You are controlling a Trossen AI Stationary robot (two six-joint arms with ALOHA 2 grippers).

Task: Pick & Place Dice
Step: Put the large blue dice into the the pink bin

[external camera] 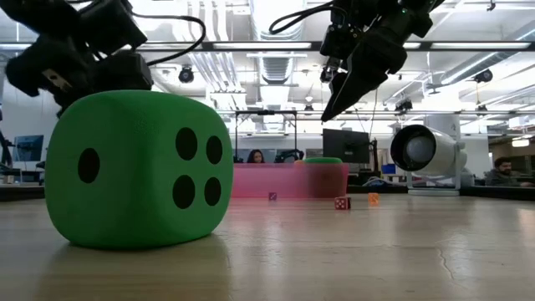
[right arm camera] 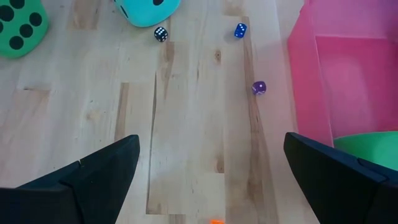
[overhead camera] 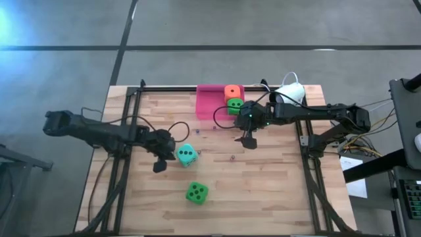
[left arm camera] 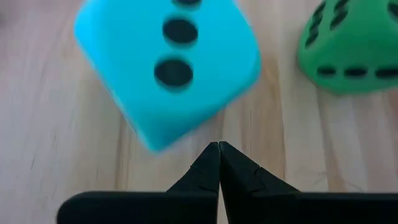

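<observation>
1. Dice on a wooden table: teal die and one green die lie loose.
2. Orange die and second green die sit in a pink tray.
3. Left gripper, clenched empty, hovers beside the teal die.
4. Right gripper, spread wide and empty, hangs near the tray.

The wooden table carries a teal die just beside the closed left gripper, with a green die near it. A pink tray sits beside the wide-open right gripper, and tiny dice lie between the grippers.
</observation>
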